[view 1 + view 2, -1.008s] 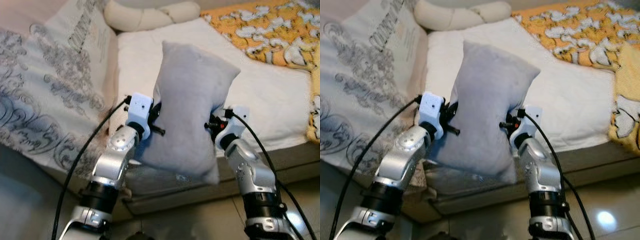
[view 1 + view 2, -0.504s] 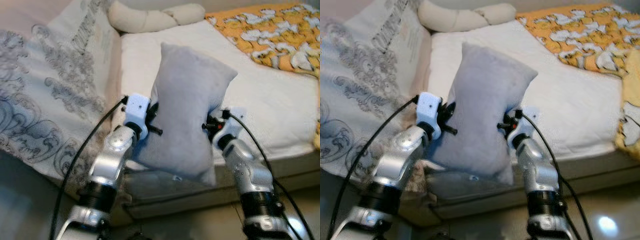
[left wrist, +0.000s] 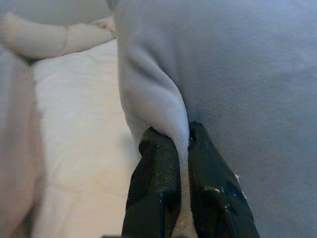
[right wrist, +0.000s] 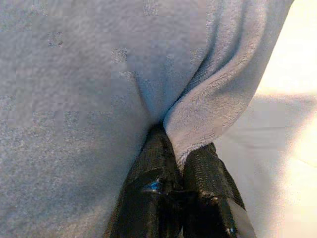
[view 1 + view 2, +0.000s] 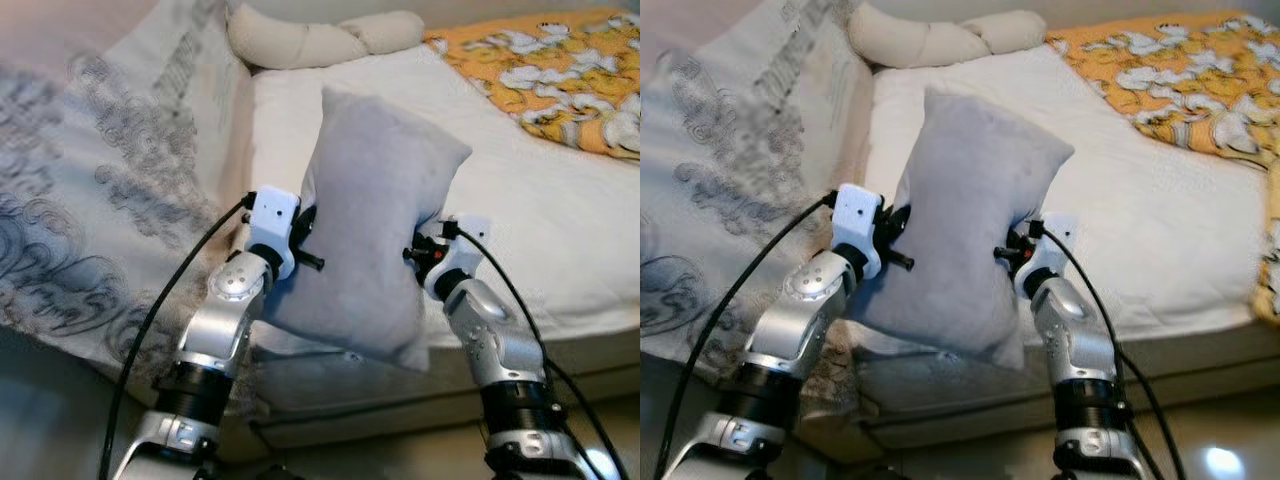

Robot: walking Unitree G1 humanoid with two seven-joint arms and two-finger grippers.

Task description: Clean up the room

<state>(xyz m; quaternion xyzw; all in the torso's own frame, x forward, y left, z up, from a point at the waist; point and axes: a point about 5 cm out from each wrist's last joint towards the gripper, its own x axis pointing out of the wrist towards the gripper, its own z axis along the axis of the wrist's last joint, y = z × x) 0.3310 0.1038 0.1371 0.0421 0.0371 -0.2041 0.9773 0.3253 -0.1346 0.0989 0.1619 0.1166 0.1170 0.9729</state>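
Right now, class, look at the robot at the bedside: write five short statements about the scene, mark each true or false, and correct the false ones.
1. The grey pillow is held up between both grippers. True.
2. The left gripper is open and clear of the pillow. False: its fingers are pinched shut on a fold at the pillow's edge.
3. The right gripper is shut on a fold of the pillow's other side. True.
4. The orange patterned blanket covers the white mattress directly behind the pillow. False: it lies at the far right of the bed.
5. A cream knotted cushion lies at the far end of the bed. True.
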